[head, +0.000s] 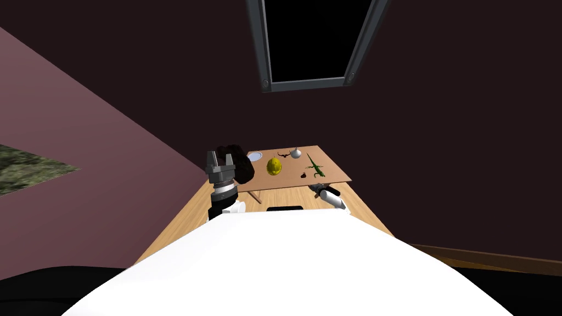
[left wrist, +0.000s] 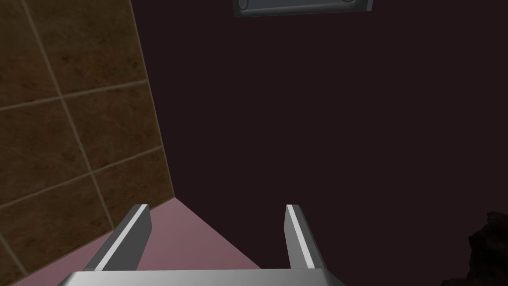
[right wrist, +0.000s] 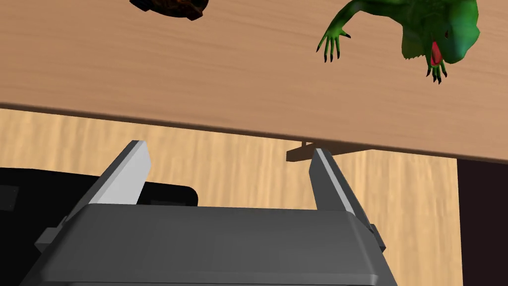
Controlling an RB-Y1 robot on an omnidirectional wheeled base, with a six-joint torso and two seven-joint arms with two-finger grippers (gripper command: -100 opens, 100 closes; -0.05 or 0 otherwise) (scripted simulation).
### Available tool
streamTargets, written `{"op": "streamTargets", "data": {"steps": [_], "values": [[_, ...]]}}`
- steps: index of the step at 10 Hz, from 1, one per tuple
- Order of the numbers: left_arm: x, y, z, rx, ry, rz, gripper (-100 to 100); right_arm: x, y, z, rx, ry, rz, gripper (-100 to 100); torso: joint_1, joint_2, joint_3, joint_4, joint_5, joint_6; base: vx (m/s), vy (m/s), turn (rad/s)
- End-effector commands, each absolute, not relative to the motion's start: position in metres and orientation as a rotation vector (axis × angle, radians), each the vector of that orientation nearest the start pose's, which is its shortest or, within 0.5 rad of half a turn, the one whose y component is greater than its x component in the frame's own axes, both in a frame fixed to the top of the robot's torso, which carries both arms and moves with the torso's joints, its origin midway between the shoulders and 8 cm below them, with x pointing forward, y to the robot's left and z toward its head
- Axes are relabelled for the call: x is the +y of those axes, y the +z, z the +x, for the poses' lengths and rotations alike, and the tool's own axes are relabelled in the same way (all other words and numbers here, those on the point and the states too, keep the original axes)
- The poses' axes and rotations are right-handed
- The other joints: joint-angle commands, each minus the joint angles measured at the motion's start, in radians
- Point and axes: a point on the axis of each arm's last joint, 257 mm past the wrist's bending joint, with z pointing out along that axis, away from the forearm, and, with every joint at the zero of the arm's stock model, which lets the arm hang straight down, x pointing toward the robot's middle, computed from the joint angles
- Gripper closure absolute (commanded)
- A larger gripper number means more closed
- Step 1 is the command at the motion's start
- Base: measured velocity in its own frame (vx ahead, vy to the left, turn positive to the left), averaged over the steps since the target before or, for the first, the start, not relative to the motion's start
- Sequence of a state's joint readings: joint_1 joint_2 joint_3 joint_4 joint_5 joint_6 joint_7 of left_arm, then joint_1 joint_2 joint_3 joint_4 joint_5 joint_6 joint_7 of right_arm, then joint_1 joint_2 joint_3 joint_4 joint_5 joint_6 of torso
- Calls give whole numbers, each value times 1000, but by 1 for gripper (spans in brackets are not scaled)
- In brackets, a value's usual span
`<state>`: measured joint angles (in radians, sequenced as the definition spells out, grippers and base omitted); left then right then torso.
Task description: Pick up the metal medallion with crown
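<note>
Against a dark wall, a small wooden worktop (head: 332, 171) carries the dark medallion (head: 303, 175) near its front edge, just beside a green lizard (head: 315, 165). Yellow lump (head: 274, 167) and plate (head: 254, 156) lie farther back. Right gripper (right wrist: 229, 149) hovers off that edge, fingers apart, empty. Left gripper (left wrist: 218, 207) is raised, fingers apart.

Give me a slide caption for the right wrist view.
Open right claw near the wooden table's edge, green lizard figure lying on top.

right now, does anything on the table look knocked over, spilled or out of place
Nothing stands out. The green lizard, the small dark piece beside it, the yellow lump and the plate lie apart on the table, nothing spilled.
</note>
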<state>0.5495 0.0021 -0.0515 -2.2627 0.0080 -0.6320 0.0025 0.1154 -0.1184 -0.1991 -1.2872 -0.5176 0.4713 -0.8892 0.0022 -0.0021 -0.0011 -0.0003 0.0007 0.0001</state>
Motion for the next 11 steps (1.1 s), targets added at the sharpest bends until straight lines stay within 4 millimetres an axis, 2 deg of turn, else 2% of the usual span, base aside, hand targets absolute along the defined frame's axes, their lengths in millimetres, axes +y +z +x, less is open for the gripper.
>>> {"op": "streamTargets", "data": {"steps": [1, 5, 7, 8, 9, 10, 11], "values": [[266, 25, 323, 557, -1359, -613, 0, -324, -505, 402, -141, -1181, -2956, -100, 0, 0, 0, 0, 0, 0, 36, 27, 41], [266, 25, 323, 558, -1359, -613, 0, -301, -507, 422, -39, -1157, -2894, -100, -1, -2, -1, 0, 0, 0, 58, 13, 43], [266, 25, 323, 558, -1359, -613, 0, -290, -499, 439, 0, -1182, -2855, -100, -3, -4, -2, -1, 0, 0, 106, -16, 53], [266, 25, 323, 558, -1359, -613, 0, -294, -500, 433, -10, -1176, -2865, -100, -3, -5, -3, -1, 0, 0, 56, -8, 8], [266, 25, 323, 558, -1359, -613, 0, -293, -499, 433, -8, -1177, -2863, 0, -3, -2, -2, -1, 0, 0, 10, -1, 0], [266, 25, 323, 557, -1359, -613, 0, -296, -503, 435, 22, -1183, -2870, -100, -2, 0, 0, 0, 0, 0, 4, -18, 140], [266, 25, 323, 557, -1359, -613, 0, -297, -505, 435, 32, -1185, -2872, -100, -3, 2, 1, 0, -1, 0, -3, -35, 123]]}}
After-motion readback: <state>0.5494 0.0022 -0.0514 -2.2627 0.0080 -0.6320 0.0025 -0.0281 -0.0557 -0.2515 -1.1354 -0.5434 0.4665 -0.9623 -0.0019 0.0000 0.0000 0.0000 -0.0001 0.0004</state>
